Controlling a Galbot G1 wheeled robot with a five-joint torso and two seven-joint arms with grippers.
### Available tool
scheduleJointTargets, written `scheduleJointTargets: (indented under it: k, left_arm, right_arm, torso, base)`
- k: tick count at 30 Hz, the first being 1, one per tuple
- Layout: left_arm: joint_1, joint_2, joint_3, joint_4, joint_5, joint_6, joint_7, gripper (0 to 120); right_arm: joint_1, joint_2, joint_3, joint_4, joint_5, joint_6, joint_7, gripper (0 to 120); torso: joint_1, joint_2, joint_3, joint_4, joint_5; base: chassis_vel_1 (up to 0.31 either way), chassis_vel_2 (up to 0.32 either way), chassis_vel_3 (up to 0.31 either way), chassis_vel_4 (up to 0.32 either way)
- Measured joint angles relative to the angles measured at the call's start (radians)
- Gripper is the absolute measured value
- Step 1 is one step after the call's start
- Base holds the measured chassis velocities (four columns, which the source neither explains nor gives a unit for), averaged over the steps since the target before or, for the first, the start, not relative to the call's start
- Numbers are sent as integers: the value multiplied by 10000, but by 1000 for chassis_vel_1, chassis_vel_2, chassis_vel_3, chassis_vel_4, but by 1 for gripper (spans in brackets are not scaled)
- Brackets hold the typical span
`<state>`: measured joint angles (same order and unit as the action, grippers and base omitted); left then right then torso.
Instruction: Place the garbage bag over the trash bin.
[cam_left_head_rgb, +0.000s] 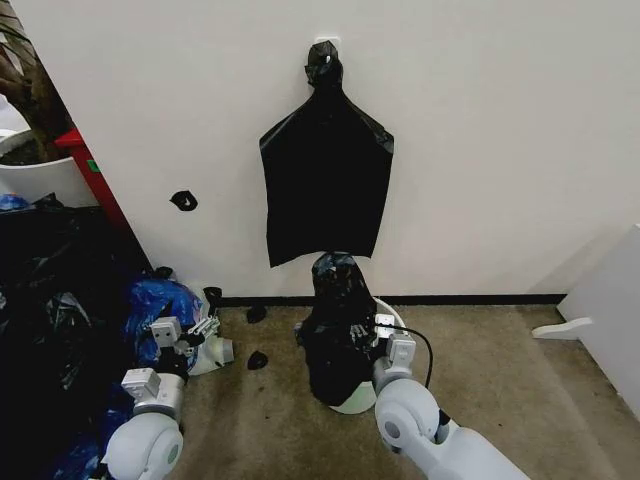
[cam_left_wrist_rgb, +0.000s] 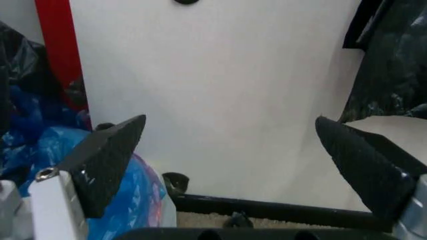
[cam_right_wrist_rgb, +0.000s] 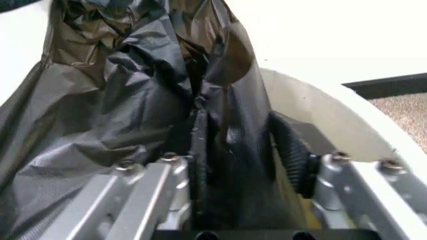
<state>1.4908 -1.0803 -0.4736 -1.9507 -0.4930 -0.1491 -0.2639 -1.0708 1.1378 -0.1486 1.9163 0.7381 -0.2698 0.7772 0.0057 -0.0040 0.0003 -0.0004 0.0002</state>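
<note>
Garbage bag partly over trash bin, bunched, rim not fully covered. R gripper closing on bag film; L gripper spread, empty, near blue bag.

The left arm reaches forward low on the left, its claw spread wide with nothing between the fingers. The right arm extends forward from the lower right, wrist level, its claw still partly open, fingers closing on a fold of the bag.
</note>
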Motion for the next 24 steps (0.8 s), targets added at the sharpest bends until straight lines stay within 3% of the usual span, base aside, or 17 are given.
scheduleJointTargets:
  k: [5,7,9,15,20,24]
  left_arm:
    - [-11,105,-3,-23,0,-5,-32,100]
    - [-11,105,-3,-23,0,-5,-32,100]
    - [-43,147,20,-21,-1,-5,-34,100]
    - [-131,199,48,-10,-4,19,-34,100]
    - [-129,199,52,32,-6,25,-35,100]
    - [-133,190,52,106,3,14,-35,100]
  right_arm:
    - [-85,-45,-11,258,-89,377,-405,11]
    - [-85,-45,-11,258,-89,377,-405,11]
    - [-147,-72,-36,458,-50,495,-575,0]
    - [-187,-88,-120,549,-118,536,-714,0]
    - [-264,-160,-93,220,-1591,520,-725,0]
    - [-330,-243,-134,374,-1955,348,-722,10]
  torso:
    - [0,0,0,0,0]
    - [0,0,0,0,0]
    - [0,0,0,0,-1]
    - [0,0,-2,0,-1]
    - [0,0,-1,0,1]
    - [0,0,-1,-1,0]
  base:
    - [0,0,0,0]
    - [0,0,0,0]
    - [0,0,0,0]
    - [0,0,0,0]
    - [0,0,0,0]
    - [0,0,0,0]
